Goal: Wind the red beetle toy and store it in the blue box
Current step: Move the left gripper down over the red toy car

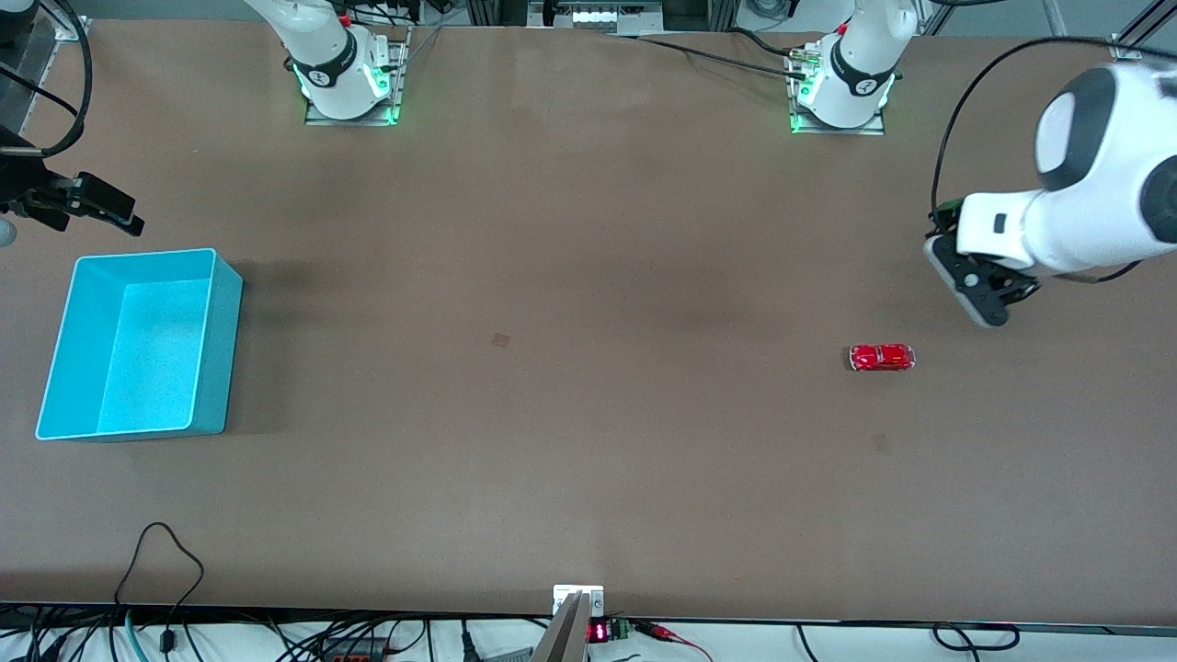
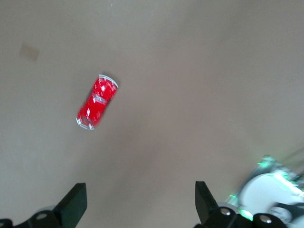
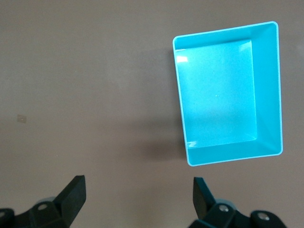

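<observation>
The red beetle toy (image 1: 882, 358) lies on its wheels on the brown table toward the left arm's end; it also shows in the left wrist view (image 2: 97, 102). My left gripper (image 1: 984, 303) hangs over bare table close beside the toy, open and empty (image 2: 139, 190). The blue box (image 1: 221, 349) stands empty at the right arm's end of the table; it also shows in the right wrist view (image 3: 268, 95). My right gripper (image 1: 110, 210) hovers over the table just off the box's corner, open and empty (image 3: 138, 184).
The two arm bases (image 1: 349, 78) (image 1: 841, 87) stand along the table's back edge. A small dark patch (image 1: 500, 340) marks the table's middle. A metal bracket (image 1: 577, 599) and cables (image 1: 165, 570) sit at the front edge.
</observation>
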Controlling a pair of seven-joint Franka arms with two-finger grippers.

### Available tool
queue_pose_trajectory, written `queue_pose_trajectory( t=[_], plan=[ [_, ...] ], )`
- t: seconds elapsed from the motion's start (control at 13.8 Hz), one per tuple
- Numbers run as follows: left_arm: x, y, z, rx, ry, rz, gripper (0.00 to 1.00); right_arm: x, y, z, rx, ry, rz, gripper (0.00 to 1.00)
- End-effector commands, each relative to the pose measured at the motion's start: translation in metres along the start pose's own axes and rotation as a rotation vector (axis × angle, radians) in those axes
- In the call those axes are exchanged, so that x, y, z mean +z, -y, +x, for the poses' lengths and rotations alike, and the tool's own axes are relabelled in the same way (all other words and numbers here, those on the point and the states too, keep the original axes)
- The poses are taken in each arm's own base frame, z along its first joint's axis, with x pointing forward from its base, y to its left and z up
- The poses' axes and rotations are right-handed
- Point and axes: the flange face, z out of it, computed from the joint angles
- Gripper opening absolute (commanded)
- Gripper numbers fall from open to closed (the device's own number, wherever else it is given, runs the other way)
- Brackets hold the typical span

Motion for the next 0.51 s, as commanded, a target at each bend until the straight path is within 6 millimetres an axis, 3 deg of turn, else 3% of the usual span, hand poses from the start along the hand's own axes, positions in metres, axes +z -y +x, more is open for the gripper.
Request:
queue_pose_trajectory(
  t=[0.0, 0.22, 0.43],
  plan=[
    [0.050, 0.003, 0.005, 0.178, -0.007, 0.107, 1.00, -0.002, 0.001, -0.004, -0.018, -0.010, -0.011, 1.00],
    [0.112, 0.018, 0.015, 0.348, -0.063, 0.198, 1.00, -0.002, 0.002, -0.003, -0.019, -0.007, -0.011, 1.00],
    [0.161, 0.050, 0.014, 0.493, -0.100, 0.267, 1.00, -0.002, 0.002, -0.003, -0.019, -0.007, -0.011, 1.00]
  ],
)
